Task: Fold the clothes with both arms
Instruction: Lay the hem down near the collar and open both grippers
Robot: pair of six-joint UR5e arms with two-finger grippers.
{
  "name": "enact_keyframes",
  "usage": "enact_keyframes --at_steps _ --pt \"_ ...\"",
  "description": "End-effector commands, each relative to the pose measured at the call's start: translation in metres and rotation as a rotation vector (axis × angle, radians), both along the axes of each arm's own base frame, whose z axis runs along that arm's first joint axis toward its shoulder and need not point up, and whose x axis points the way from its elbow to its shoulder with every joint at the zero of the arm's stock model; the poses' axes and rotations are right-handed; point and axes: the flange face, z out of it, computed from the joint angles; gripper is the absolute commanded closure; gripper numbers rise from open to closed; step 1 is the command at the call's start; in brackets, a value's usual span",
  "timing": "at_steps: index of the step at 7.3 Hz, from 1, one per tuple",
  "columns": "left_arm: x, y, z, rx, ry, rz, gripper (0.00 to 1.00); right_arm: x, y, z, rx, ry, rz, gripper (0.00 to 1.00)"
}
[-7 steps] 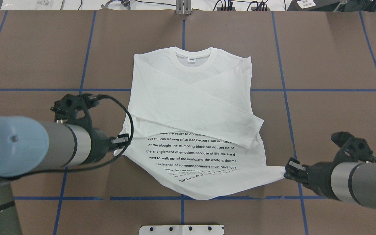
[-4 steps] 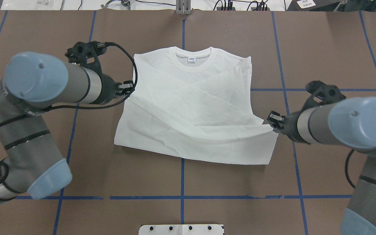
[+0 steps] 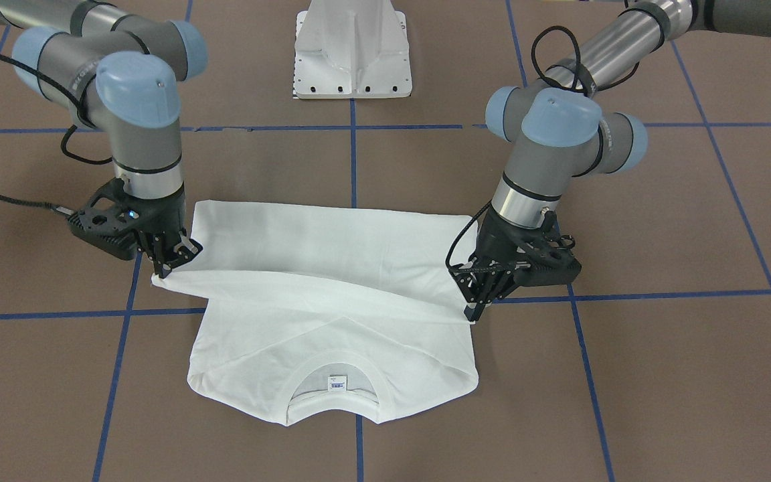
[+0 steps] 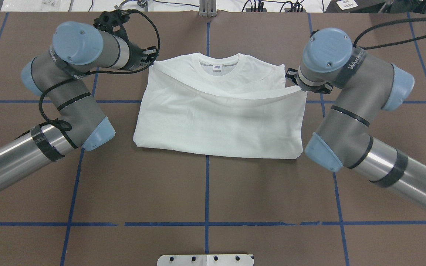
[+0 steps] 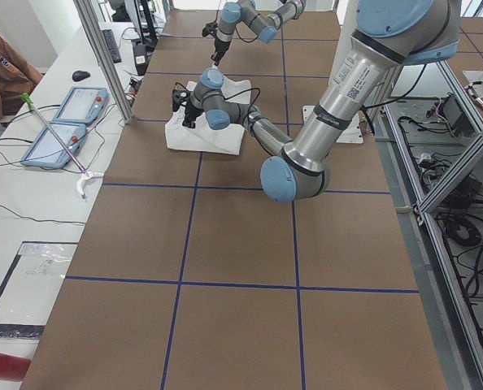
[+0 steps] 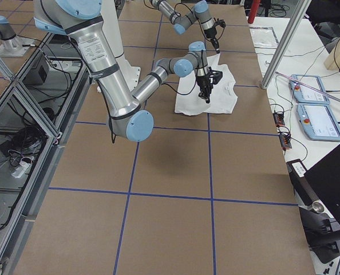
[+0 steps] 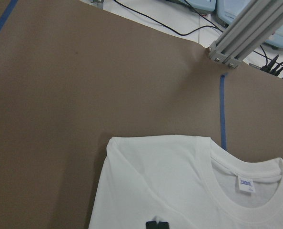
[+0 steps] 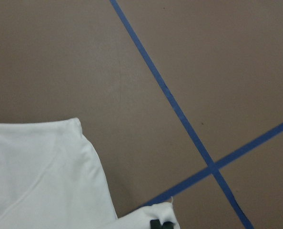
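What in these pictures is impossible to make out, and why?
Every view: the neck label has print too small to read.
Overhead view: the T-shirt has a folded-over flap covering the layers beneath; the right gripper is mostly hidden under its own wrist.
Left wrist view: the left gripper is cut off by the bottom edge; only a black tip shows.
Side views: both grips are too small to judge.

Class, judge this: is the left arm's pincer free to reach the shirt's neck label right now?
Probably not yet: the left pincer is shut on a corner of the shirt. The neck label lies uncovered close by.
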Motion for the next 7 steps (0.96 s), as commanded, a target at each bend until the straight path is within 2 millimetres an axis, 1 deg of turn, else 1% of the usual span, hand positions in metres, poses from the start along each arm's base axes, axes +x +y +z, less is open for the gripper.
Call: enact_keyframes --at_steps 1,2,3,4,5,6,7 --pt "0.019 -0.035 0.022 0.005 0.001 -0.022 1.00 -0.023 -0.071 0.023 0.009 0.009 0.026 1.00" --pt "0.026 -0.043 0.027 -0.004 -0.009 -0.025 1.00 -0.030 -0.087 0.018 0.001 0.019 0.031 1.00" --pt "0.034 -0.050 0.038 0.000 -0.011 -0.027 1.00 -0.037 -0.097 0.029 0.000 0.019 0.030 1.00" --pt "0.036 -0.052 0.036 0.008 -0.004 -0.031 1.00 -0.039 -0.100 0.032 0.018 0.001 0.034 1.00" --pt "0.038 -0.054 0.047 -0.003 -0.016 -0.029 1.00 -0.041 -0.102 0.023 0.026 -0.008 0.035 1.00" --pt "0.038 -0.055 0.051 -0.007 -0.021 -0.031 1.00 -0.040 -0.104 0.015 0.033 -0.016 0.037 1.00" --pt "0.040 -0.055 0.063 -0.019 -0.033 -0.029 1.00 -0.043 -0.105 0.017 0.028 -0.011 0.036 1.00"
